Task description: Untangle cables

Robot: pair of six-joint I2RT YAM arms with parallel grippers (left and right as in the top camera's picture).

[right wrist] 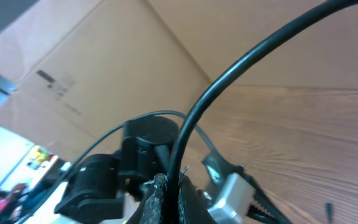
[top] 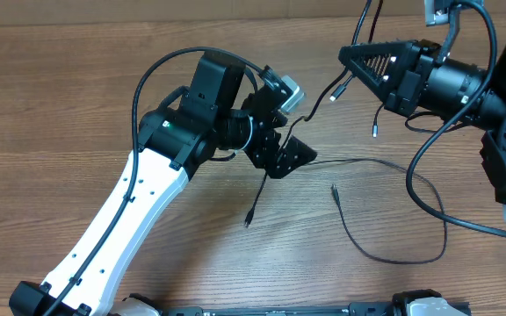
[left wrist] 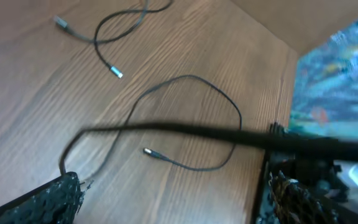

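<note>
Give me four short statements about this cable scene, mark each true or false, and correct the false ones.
1. The left pincer stands open. True.
2. The right pincer is open and empty. False: it is shut on a black cable.
3. A loose cable loop lies on the wooden table. True.
4. The cable loop is bright red. False: it is black.
</note>
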